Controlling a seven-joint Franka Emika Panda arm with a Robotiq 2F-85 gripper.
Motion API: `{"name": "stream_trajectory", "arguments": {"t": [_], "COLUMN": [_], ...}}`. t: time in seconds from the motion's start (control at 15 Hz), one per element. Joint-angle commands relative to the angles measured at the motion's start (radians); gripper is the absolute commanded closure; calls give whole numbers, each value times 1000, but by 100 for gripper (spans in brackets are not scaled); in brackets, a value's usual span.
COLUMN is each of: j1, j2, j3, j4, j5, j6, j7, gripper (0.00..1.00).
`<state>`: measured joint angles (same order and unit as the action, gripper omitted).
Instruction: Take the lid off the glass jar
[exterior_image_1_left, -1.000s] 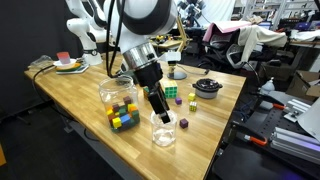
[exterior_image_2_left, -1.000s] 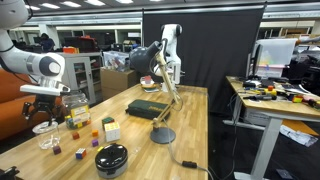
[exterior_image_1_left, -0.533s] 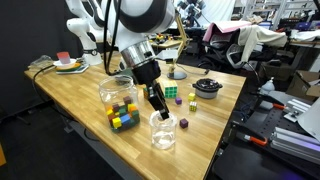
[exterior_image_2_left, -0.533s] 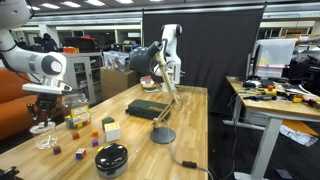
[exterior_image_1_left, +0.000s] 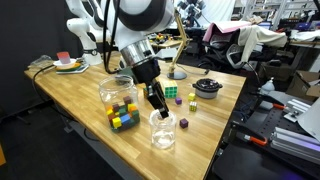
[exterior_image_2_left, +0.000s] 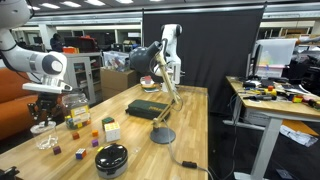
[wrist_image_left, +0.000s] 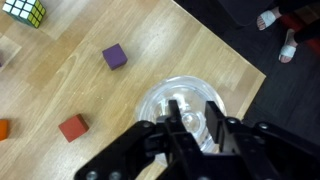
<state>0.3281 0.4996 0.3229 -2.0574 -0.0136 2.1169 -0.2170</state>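
The end effector (wrist_image_left: 195, 114) is down at the lid (wrist_image_left: 152, 104), fingers narrowly parted either side of its centre; whether they grip it cannot be told. The lid sits on the upright glass jar (exterior_image_1_left: 163, 135), straight below, near the bench (exterior_image_1_left: 70, 95) edge. Beyond stands a larger jar (exterior_image_1_left: 118, 100) of coloured cubes.

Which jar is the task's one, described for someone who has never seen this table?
On the wooden table, look near its front edge, directly under the gripper. The glass jar stands there: small and clear, unlike the wider jar beside it, which holds coloured cubes.
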Motion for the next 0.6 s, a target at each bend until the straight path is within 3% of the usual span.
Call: {"name": "stream_trajectory", "arguments": {"t": [0.0, 0.2, 0.53], "j1": [0, -6, -39], "j2": [-79, -136, -253], "j3": [-2, -9, -50], "j4": [-45, -82, -237], "j5": [-1, 3, 48], "j6": [0, 1, 64], "j7": [42, 77, 205], "gripper": [92, 92, 92]}}
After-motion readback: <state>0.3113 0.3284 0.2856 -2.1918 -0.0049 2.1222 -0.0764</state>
